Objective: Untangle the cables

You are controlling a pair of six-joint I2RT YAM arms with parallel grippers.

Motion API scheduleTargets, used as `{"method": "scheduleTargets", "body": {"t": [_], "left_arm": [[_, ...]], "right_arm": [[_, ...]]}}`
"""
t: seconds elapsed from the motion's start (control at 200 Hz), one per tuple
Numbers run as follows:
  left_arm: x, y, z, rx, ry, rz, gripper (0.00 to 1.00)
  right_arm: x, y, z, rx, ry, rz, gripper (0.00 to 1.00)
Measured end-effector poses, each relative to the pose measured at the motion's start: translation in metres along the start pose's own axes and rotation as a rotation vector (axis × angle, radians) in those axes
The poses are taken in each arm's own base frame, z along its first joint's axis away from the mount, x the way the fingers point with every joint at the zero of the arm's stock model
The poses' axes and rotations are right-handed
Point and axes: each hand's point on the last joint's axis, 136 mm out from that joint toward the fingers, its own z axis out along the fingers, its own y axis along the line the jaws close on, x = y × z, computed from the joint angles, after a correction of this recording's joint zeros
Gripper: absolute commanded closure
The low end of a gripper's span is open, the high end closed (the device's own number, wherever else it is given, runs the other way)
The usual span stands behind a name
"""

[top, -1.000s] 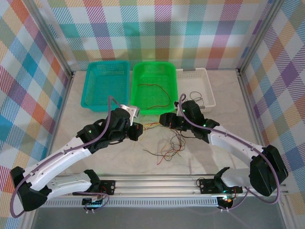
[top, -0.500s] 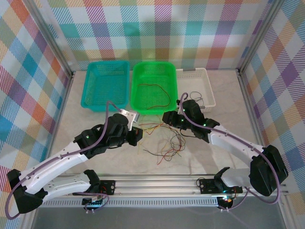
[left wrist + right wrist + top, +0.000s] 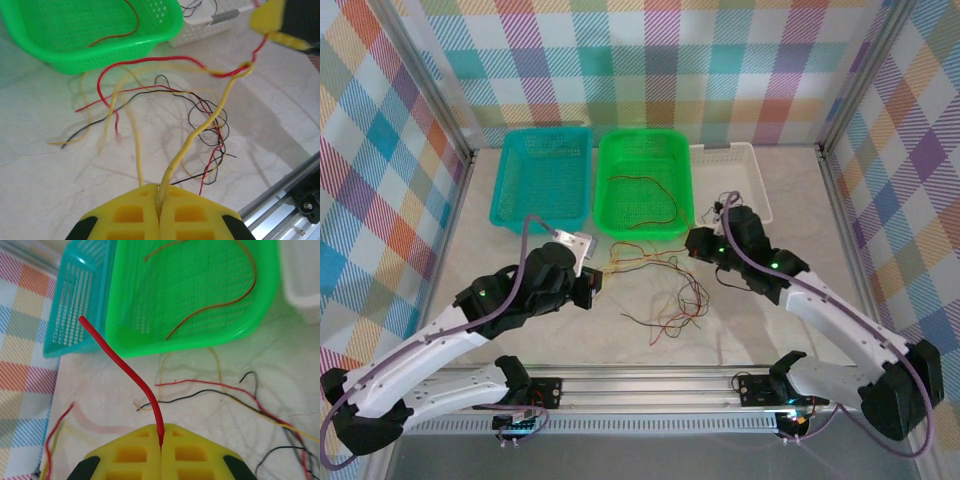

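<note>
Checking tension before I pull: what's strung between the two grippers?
Left wrist view: a yellow cable runs from the left gripper up to a red cable, which crosses it near the right gripper.

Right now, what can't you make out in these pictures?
Top view: the tangle of thin coloured wires is too fine to trace.
Left wrist view: where the thin yellow wire meets the thin red wire is blurred; knot or loop, unclear.
Top view: the right arm hides part of the inside of the white plastic basket.
</note>
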Motion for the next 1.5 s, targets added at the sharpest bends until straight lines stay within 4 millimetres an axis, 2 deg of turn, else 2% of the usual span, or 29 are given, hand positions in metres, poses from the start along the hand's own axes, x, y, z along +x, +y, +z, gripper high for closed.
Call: {"method": "scheduleTargets", "body": {"t": [0.135, 0.19, 0.275, 0.43, 0.535, 0.7, 0.855, 1.14, 1.31, 1.5], "left_arm": [[-0.01, 0.005, -0.02, -0.024, -0.045, 0.024, 1.0], [-0.011, 0.017, -0.031, -0.076, -0.058, 0.026, 1.0], [-0.01, 0.03, -0.044, -0.124, -0.068, 0.038, 1.0], [-0.005, 0.054, -0.053, -0.237, -0.059, 0.052, 1.0], [-0.003, 0.065, -0.058, -0.28, -0.062, 0.046, 1.0], [-0.004, 0.071, -0.06, -0.302, -0.076, 0.039, 1.0], [0.004, 0.076, -0.052, -0.308, -0.083, 0.036, 1.0], [0.011, 0.079, -0.046, -0.285, -0.111, 0.035, 1.0], [0.011, 0.075, -0.041, -0.262, -0.105, 0.039, 1.0], [0.012, 0.072, -0.036, -0.242, -0.094, 0.035, 1.0]], "right_arm": [[-0.019, -0.007, -0.027, 0.019, -0.043, -0.008, 1.0], [-0.033, -0.03, -0.038, 0.1, -0.092, 0.007, 1.0], [-0.041, -0.06, -0.051, 0.201, -0.119, 0.04, 1.0], [-0.048, -0.082, -0.076, 0.292, -0.149, 0.04, 1.0], [-0.06, -0.084, -0.088, 0.311, -0.181, 0.04, 1.0], [-0.073, -0.067, -0.091, 0.273, -0.19, 0.028, 1.0], [-0.084, -0.048, -0.084, 0.218, -0.164, 0.025, 1.0], [-0.127, 0.001, -0.064, 0.149, -0.171, -0.04, 1.0], [-0.152, 0.024, -0.031, 0.163, -0.164, -0.097, 1.0], [-0.179, 0.039, 0.025, 0.239, -0.152, -0.178, 1.0]]}}
